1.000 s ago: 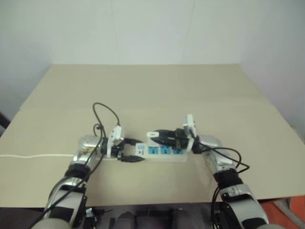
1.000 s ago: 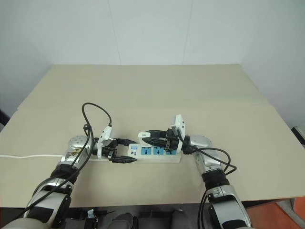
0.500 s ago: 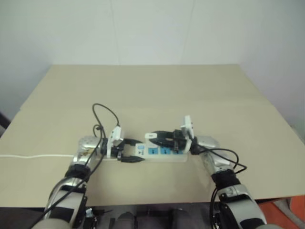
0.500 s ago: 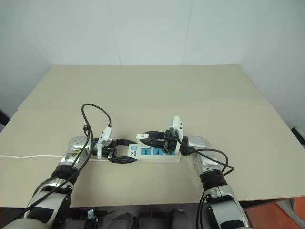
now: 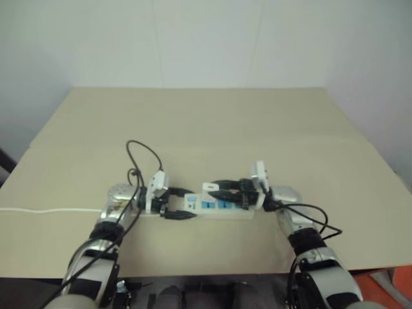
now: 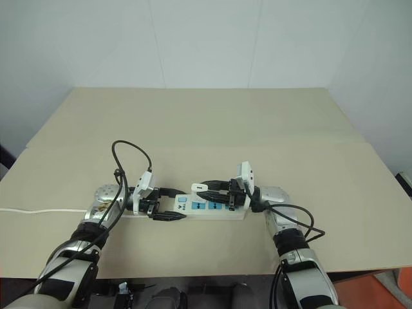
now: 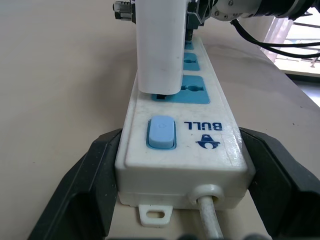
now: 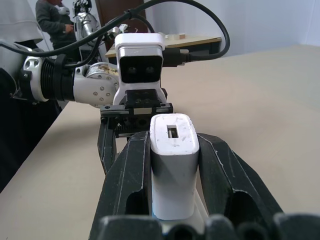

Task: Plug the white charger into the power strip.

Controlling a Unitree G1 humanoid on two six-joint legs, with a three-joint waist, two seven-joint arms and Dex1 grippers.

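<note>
charger lowered onto the strip

my right claw (image 8: 172, 165) has come down with the white charger (image 8: 173, 160) pinched in it. a second ago the charger hung above the power strip (image 7: 186, 130); now its underside sits at the socket face nearest the switch (image 7: 161, 132).

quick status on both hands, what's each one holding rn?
Left hand: closed on the switch end of the power strip.
Right hand: closed on the white charger, held at the strip's first socket.
</note>
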